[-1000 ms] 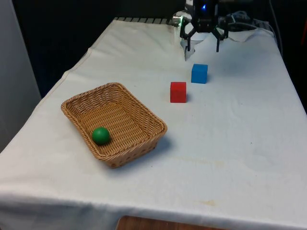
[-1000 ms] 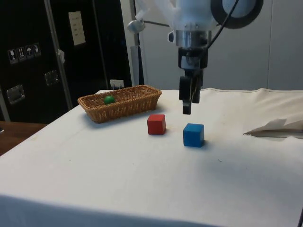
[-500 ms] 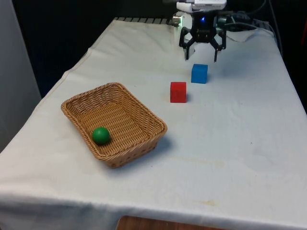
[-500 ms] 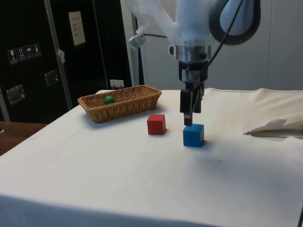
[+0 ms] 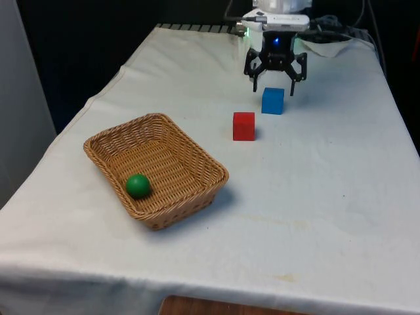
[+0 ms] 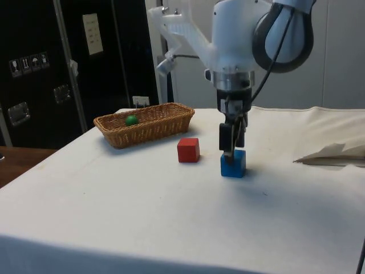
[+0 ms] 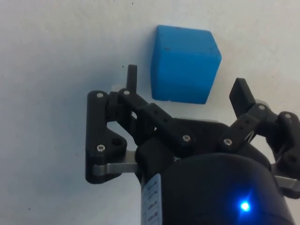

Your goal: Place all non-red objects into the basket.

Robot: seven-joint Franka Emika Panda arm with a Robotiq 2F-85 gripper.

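Front view, from its left to its right. A wicker basket (image 5: 156, 170) sat on the white-clothed worktop (image 5: 328, 216) toward the front view's left, with a green ball (image 5: 138, 185) lying inside near one corner. To the right of the basket, well apart from it, stood a red cube (image 5: 243, 126). Just beyond and to the right of the red cube stood a blue cube (image 5: 273, 101). The hand (image 5: 275, 87) hung directly over the blue cube with its two fingers spread apart, one on each side.

Side view. The basket (image 6: 145, 123) and ball (image 6: 132, 120) lay farthest left, then the red cube (image 6: 188, 150), then the blue cube (image 6: 233, 163). Here the hand (image 6: 230, 150) appeared edge-on, so the spread of its fingers could not be judged, but the fingertips reached down to the cube's top. A crumpled pale sheet (image 6: 333, 154) lay at the right edge.

Wrist view. The blue cube (image 7: 184, 63) sat slightly turned on the cloth, between the two fingertips (image 7: 131, 77), with a gap on either side; neither touched it.

Open cloth surrounded both cubes, and broad bare worktop lay between the red cube and the basket's rim.
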